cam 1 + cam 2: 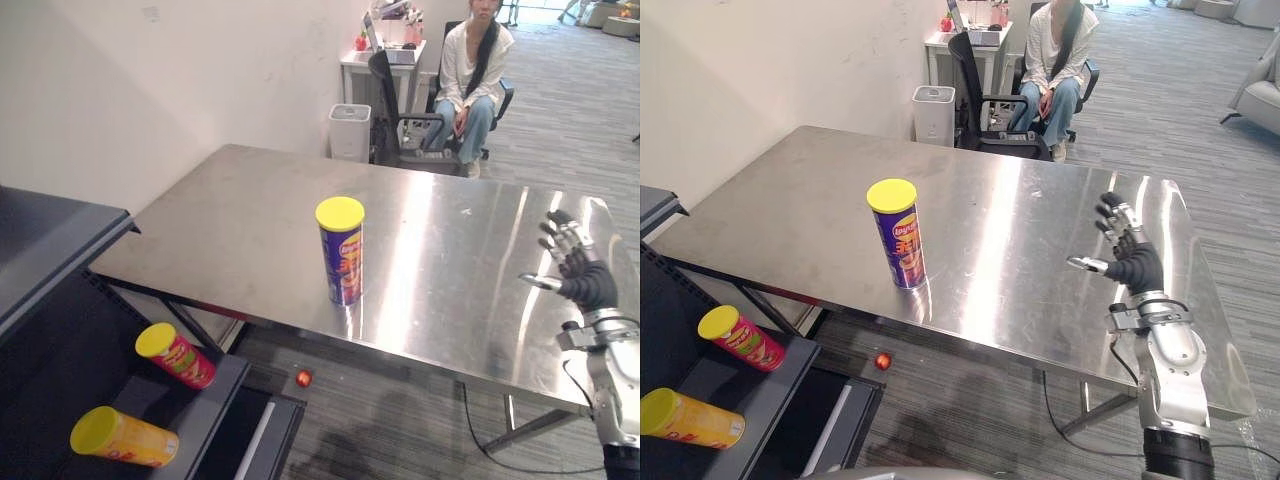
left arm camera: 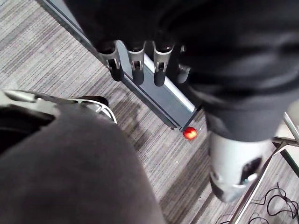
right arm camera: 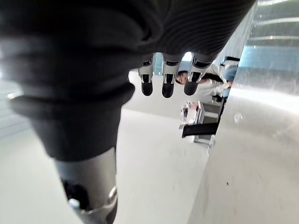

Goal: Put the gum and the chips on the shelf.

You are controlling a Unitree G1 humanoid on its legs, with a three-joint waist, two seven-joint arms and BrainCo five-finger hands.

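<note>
A purple chips can (image 1: 340,250) with a yellow lid stands upright near the front edge of the steel table (image 1: 230,220). My right hand (image 1: 1127,252) is raised over the table's right part, well to the right of the can, open with fingers spread and nothing in it. In the right wrist view its fingers (image 3: 163,84) are straight. My left hand (image 2: 135,65) hangs low over the floor beside the shelf edge, open and holding nothing. The dark shelf (image 1: 205,405) at the lower left holds a red can (image 1: 176,355) and a yellow can (image 1: 122,435), both standing upright.
A small red round thing (image 1: 303,378) lies on the floor under the table's front edge, near the shelf corner. Behind the table a person (image 1: 470,70) sits on an office chair, beside a white bin (image 1: 350,130) and a small desk.
</note>
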